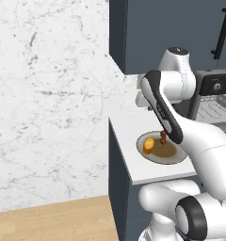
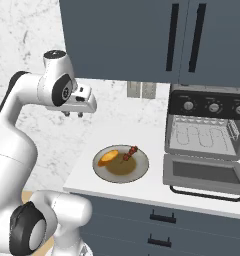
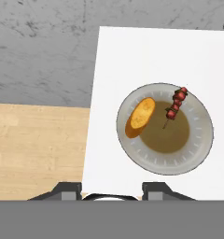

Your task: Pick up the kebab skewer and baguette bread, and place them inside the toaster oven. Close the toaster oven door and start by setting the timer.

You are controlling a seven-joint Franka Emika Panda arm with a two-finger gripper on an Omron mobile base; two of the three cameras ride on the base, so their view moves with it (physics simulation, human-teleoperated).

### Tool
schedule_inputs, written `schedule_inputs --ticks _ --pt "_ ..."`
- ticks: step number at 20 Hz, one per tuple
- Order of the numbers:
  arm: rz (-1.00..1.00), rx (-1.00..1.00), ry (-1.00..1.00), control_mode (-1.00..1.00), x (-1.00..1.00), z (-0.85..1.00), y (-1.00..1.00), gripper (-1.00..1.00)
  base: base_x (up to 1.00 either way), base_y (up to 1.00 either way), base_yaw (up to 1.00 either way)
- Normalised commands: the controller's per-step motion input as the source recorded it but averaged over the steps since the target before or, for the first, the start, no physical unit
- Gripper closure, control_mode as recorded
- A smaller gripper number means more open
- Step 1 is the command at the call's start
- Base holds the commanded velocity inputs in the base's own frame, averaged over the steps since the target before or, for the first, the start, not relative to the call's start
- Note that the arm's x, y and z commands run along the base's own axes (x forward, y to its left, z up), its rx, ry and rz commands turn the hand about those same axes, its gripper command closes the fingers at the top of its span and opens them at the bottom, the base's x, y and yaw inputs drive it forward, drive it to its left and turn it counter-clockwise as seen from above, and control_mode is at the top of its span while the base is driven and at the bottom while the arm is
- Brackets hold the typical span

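1. The skewer [image 3: 175, 105] and the bread [image 3: 140, 117] lie on a grey plate [image 3: 198, 149], bread at the rim, skewer just beside it.
2. The plate sits on the white desk [image 2: 152, 187], left of the oven [image 2: 206, 135], whose door [image 2: 204, 174] hangs open.
3. The gripper [image 2: 73, 114] hovers above the plate, empty, fingers somewhat apart.

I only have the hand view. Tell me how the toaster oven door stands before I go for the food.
Observer: The toaster oven door is dropped fully open, lying flat toward the counter edge.
Operator: Report what is inside the oven.
Observer: The toaster oven shows a bare wire rack; no food is on it.
Operator: Give me the gripper height.
Observer: The gripper hangs well above the counter, up and to the left of the plate holding the baguette bread and kebab skewer, touching nothing.
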Motion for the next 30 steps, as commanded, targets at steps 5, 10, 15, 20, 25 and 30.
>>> schedule_inputs --ticks 5,10,15,20,25,30 --pt "0.0 0.0 0.0 1.0 0.0 0.0 0.0 -1.0 0.0 0.0 0.0" --pt "0.0 0.0 0.0 1.0 0.0 0.0 0.0 -1.0 0.0 0.0 0.0" --pt "0.0 0.0 0.0 1.0 0.0 0.0 0.0 -1.0 0.0 -0.03 0.0" --pt "0.0 0.0 0.0 1.0 0.0 0.0 0.0 -1.0 0.0 -0.58 0.0" --pt "0.0 0.0 0.0 1.0 0.0 0.0 0.0 -1.0 0.0 -0.61 0.0" --pt "0.0 0.0 0.0 1.0 0.0 0.0 0.0 -1.0 0.0 -0.31 0.0"
